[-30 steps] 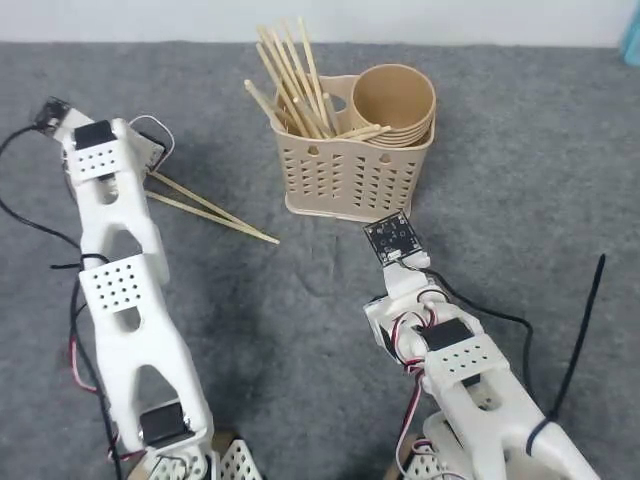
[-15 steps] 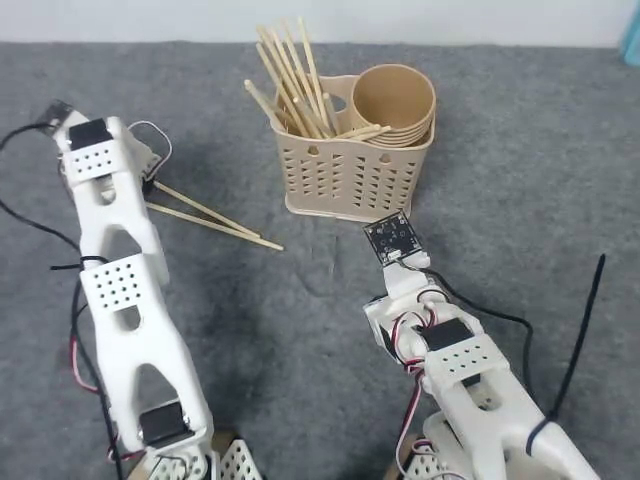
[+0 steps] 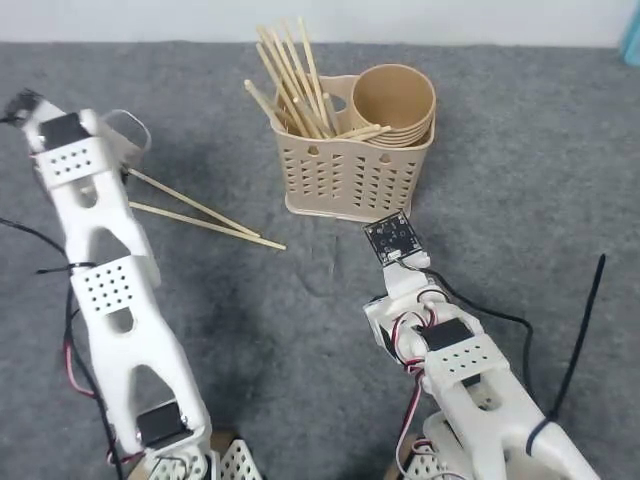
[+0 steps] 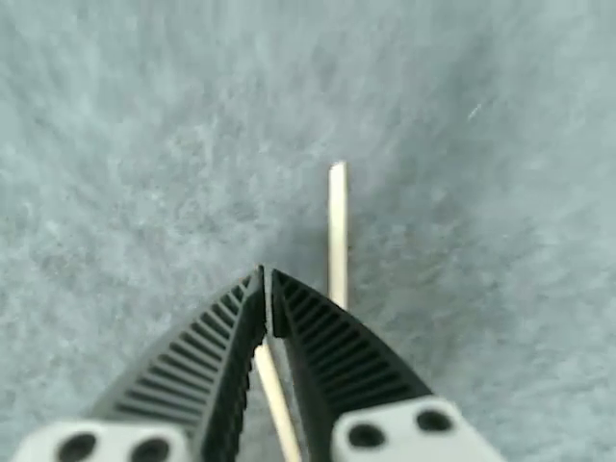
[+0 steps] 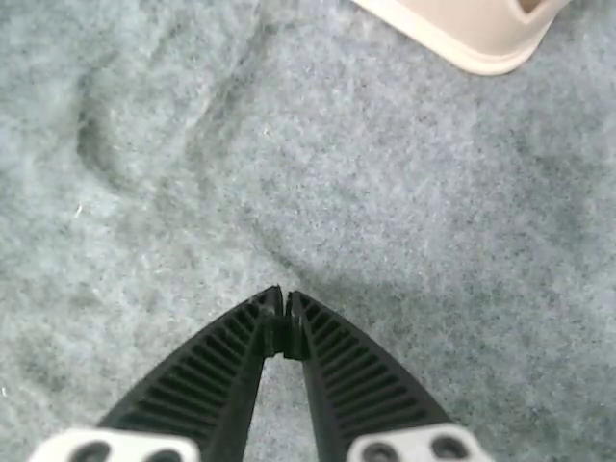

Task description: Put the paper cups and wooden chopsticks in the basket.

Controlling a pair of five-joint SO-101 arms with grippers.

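Chopsticks (image 3: pixel 205 215), two loose ones, lay on the grey carpet (image 3: pixel 300 330) left of the basket (image 3: pixel 350 180), which held stacked cups (image 3: pixel 393 100) and more sticks. The left gripper (image 4: pixel 267 281) was clenched on nothing above the chopsticks, one stick showing beneath its jaws. The right gripper (image 5: pixel 285 298) hung clenched and held nothing, near the basket's front.

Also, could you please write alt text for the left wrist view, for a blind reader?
The left claw, ribbed black fingers closed tip to tip, points at grey carpet. One wooden chopstick extends just beyond the tips; a second chopstick shows in the gap between the fingers, but it is not gripped.
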